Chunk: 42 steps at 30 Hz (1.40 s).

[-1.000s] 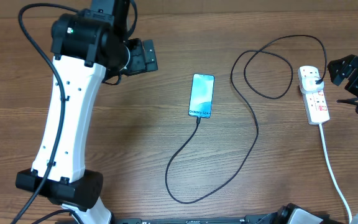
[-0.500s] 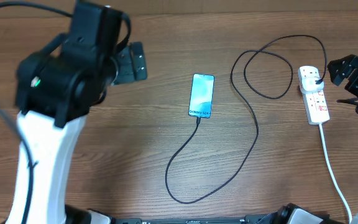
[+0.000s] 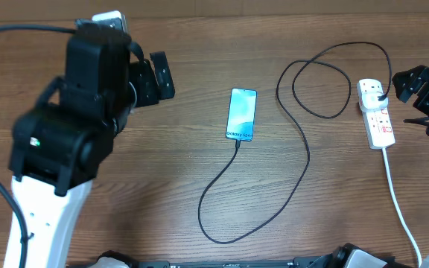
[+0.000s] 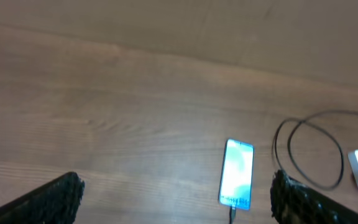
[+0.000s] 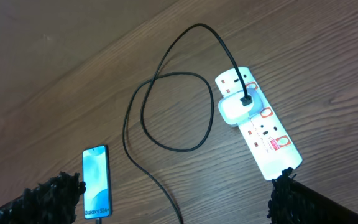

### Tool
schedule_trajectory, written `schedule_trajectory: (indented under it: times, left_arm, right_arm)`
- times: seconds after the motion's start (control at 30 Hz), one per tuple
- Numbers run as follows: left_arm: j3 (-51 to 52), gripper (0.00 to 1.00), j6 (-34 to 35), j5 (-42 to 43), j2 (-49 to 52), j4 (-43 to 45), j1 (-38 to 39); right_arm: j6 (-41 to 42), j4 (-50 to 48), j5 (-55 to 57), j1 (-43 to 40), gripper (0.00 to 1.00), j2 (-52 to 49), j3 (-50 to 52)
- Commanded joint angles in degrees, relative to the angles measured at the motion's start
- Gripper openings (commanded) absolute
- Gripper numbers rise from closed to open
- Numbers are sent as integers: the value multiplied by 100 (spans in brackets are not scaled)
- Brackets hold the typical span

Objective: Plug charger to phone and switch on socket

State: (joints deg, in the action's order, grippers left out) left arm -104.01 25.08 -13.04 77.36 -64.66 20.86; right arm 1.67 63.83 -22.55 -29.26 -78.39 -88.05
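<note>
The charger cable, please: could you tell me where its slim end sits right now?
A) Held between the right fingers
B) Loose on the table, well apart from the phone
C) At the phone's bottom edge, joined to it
C: in the overhead view the charger runs straight into the bottom edge of the phone, whose screen is lit.

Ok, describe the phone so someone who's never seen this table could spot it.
On the wooden table, look near the middle, left of the white power strip. The phone lies flat there, a black cable at its near end. Nothing else has a lit light-blue screen.
</note>
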Motion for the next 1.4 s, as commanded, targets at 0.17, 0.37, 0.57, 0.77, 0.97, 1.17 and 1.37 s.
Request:
schedule_trajectory:
  times: [0.17, 0.37, 0.57, 0.77, 0.97, 1.17, 1.37]
  left_arm:
    - [3504, 100, -63, 708, -1912, 2992, -531]
    - [5567, 100, 13, 1414, -3132, 5202, -1097]
    - [7278, 100, 68, 1394, -4387, 7090, -1222]
    - [8564, 100, 70, 1228, -5565, 8111, -1335]
    - [9252, 100, 66, 782, -6553, 8185, -1353]
    - [9724, 100, 68, 702, -7154, 8188, -1565]
    - [10179, 100, 70, 710, -7576, 8185, -1731]
  right_arm:
    - [-17, -24, -15, 4, 100, -17, -24]
    - [-17, -24, -15, 4, 100, -17, -24]
    - [-17, -24, -15, 4, 100, -17, -24]
    - [-17, -24, -15, 4, 100, -17, -24]
    - [-17, -24, -15, 4, 100, -17, -24]
    - [-17, -24, -15, 4, 100, -17, -24]
    - [-17, -24, -15, 4, 100, -17, -24]
